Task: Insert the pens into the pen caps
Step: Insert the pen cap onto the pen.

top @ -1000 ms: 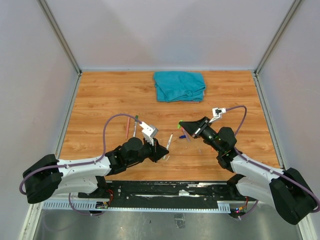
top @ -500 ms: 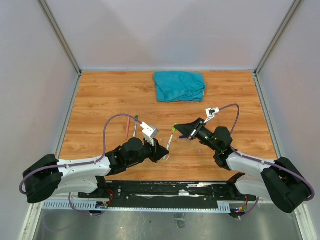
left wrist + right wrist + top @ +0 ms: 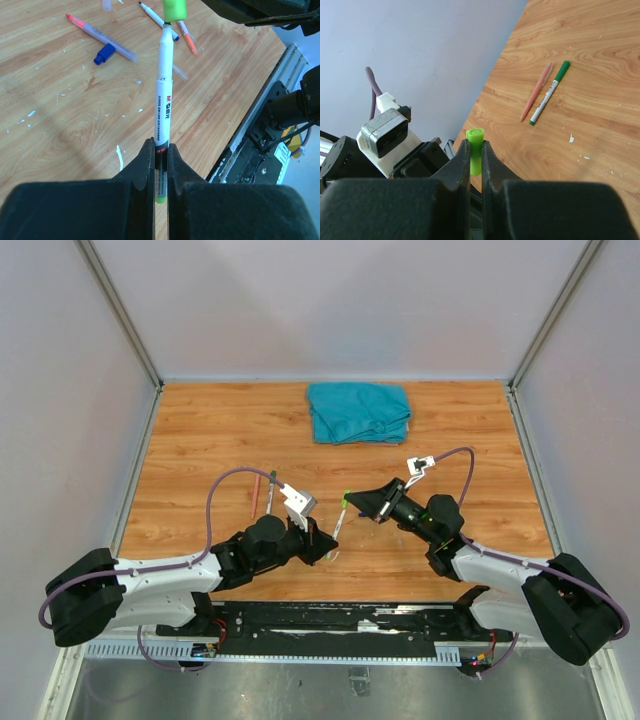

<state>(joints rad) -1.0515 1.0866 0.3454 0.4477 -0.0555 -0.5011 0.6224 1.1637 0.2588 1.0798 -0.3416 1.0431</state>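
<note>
Two paired items raised above the counter [image 3: 200,440]: one white green-ended pen [image 3: 164,95], clamped at its tail in the left gripper [image 3: 160,152] so the nib stands free, and one green cap [image 3: 474,137], pinched in the right gripper [image 3: 475,150] and aligned at that nib, evidently for capping.

green cap [image 3: 174,9] at white pen [image 3: 164,100] tip
</note>
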